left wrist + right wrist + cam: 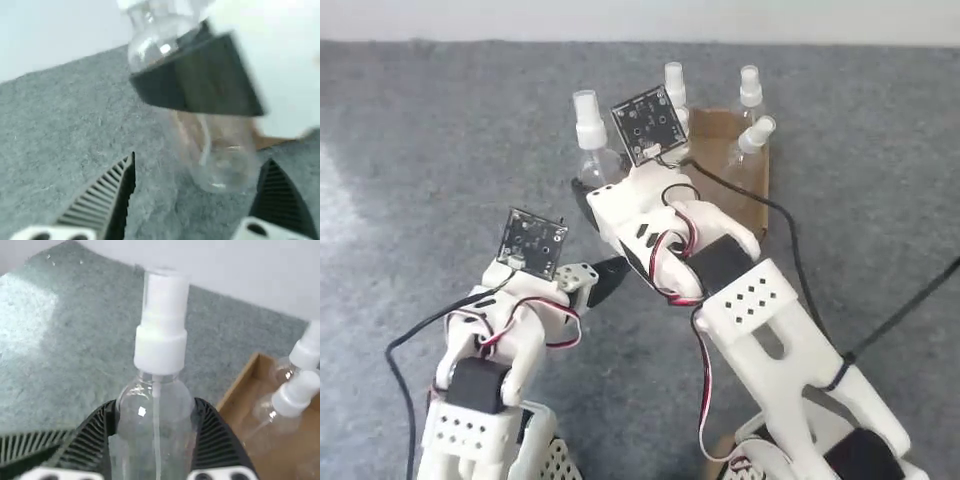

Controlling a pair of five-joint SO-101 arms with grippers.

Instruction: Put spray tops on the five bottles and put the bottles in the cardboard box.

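Clear bottle (156, 422) upright, tight in the outstretched right pincer (155, 410); left pincer (200, 160) low, agape, just beside.

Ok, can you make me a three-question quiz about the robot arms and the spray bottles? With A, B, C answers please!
1. Where is the bottle that the right gripper holds?
A) inside the cardboard box
B) outside the box, right beside it
C) lying flat on its side

2. How many bottles stand in the cardboard box?
A) one
B) three
C) five

3. How is the left gripper?
A) open
B) shut on a bottle
C) shut on a spray top

Answers:
1 B: the high view shows it upright over the grey carpet, next to the box.
2 B: three white-topped bottles stand in the box.
3 A: the left wrist view shows its fingers wide apart, holding nothing.
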